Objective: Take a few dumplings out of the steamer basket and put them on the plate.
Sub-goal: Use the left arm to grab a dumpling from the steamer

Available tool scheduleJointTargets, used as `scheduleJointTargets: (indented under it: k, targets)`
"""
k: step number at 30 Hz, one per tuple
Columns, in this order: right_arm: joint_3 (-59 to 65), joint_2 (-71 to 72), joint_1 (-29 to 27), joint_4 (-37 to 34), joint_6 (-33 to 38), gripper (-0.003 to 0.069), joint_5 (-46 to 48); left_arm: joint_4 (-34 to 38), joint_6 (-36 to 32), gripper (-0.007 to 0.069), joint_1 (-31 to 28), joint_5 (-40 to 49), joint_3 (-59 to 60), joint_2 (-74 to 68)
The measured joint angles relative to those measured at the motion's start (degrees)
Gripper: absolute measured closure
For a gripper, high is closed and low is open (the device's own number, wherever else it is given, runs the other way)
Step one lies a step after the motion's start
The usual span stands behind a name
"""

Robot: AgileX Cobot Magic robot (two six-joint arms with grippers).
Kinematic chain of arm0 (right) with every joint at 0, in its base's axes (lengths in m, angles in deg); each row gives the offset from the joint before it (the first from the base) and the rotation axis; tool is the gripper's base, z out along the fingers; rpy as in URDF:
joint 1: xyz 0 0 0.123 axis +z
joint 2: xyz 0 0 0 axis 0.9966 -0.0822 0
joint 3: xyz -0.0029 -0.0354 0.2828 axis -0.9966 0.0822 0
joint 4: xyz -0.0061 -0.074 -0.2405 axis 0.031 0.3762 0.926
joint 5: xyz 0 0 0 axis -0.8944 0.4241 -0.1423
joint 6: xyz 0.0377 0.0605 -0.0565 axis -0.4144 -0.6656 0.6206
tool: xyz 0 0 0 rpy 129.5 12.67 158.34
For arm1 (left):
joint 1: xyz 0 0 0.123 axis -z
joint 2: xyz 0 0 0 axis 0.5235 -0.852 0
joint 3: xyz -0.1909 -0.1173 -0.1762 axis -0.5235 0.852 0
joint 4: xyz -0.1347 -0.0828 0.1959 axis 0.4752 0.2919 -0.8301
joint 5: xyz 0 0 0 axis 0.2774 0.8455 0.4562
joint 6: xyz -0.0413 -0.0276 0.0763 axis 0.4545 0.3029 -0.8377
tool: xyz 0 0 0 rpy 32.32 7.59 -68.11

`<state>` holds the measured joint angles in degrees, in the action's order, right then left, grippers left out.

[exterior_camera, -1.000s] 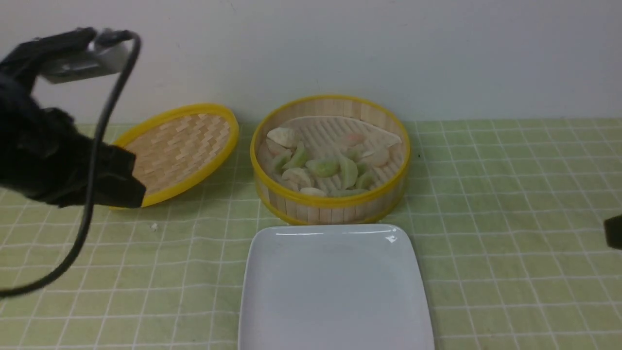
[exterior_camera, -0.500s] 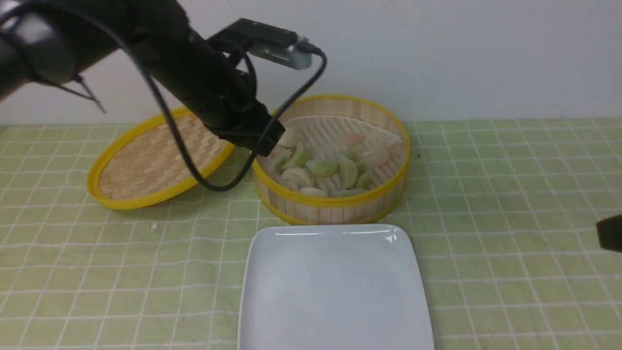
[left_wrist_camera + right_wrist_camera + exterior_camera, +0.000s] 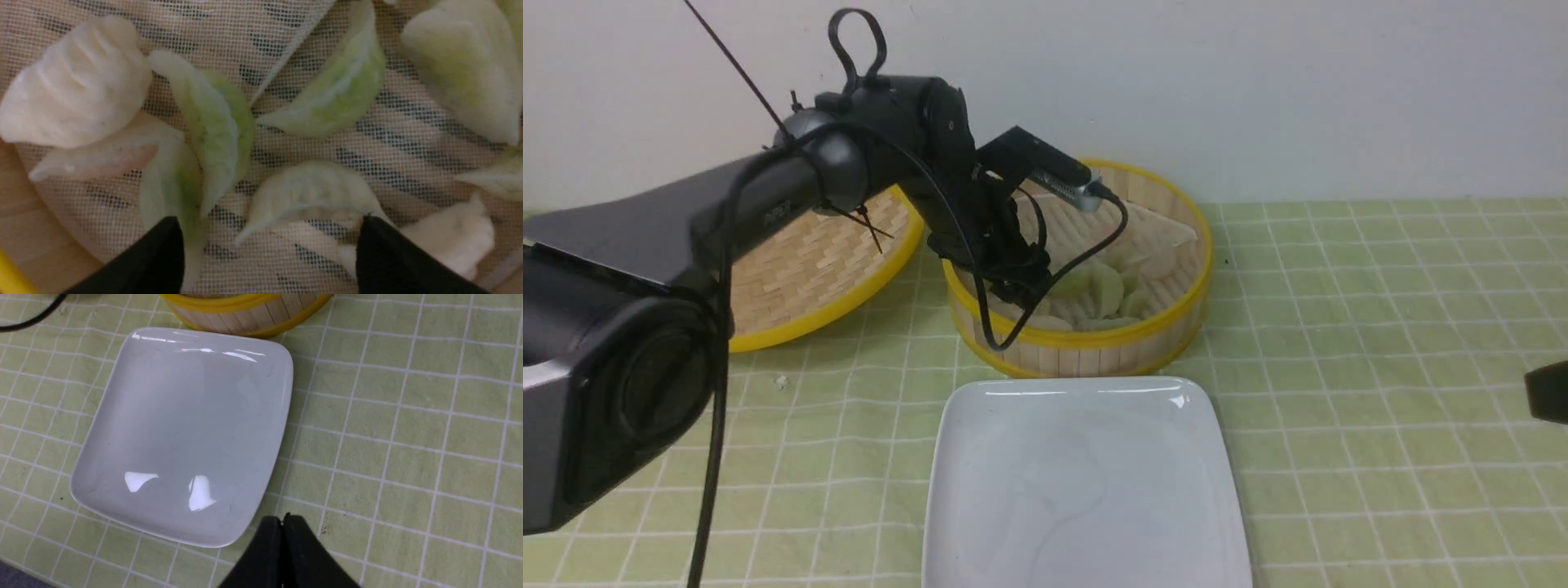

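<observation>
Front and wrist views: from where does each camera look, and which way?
Front view: between the arms, facing forward at the steamer basket and plate; the left arm shows.
Left wrist view: on the left wrist, looking down at dumplings in the basket; the open left claw shows.
Right wrist view: on the right wrist, looking down at the plate; the shut right claw shows.
Shared: the plate, in front and right wrist views.
</observation>
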<state>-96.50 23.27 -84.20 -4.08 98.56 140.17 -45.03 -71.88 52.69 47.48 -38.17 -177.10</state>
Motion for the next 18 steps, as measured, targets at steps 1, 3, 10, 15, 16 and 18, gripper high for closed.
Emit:
scheduleJointTargets:
  k: [1,3,10,15,16,18]
  targets:
    - [0.0,0.0,0.0,0.0,0.0,0.0673,0.0,0.0,0.0,0.0104,0.1,-0.2,0.0,-0.3]
    - [0.0,0.0,0.0,0.0,0.0,0.0673,0.0,0.1,-0.2,0.0103,0.3,-1.0,-0.2,-0.5]
    - [0.0,0.0,0.0,-0.4,-0.1,0.0673,0.0,0.2,-0.9,0.0162,1.3,-3.1,-0.4,-2.8]
    - [0.0,0.0,0.0,-0.5,-0.1,0.0673,0.0,0.0,-0.9,0.0351,2.0,-2.7,-0.6,-3.0]
    - [0.0,0.0,0.0,-0.5,-0.1,0.0673,0.0,-0.1,-0.9,0.0404,2.1,-2.2,-1.1,-3.0]
    - [0.0,0.0,0.0,-0.5,-0.1,0.0673,0.1,-0.2,-0.9,0.0420,2.4,-0.3,-2.3,-3.0]
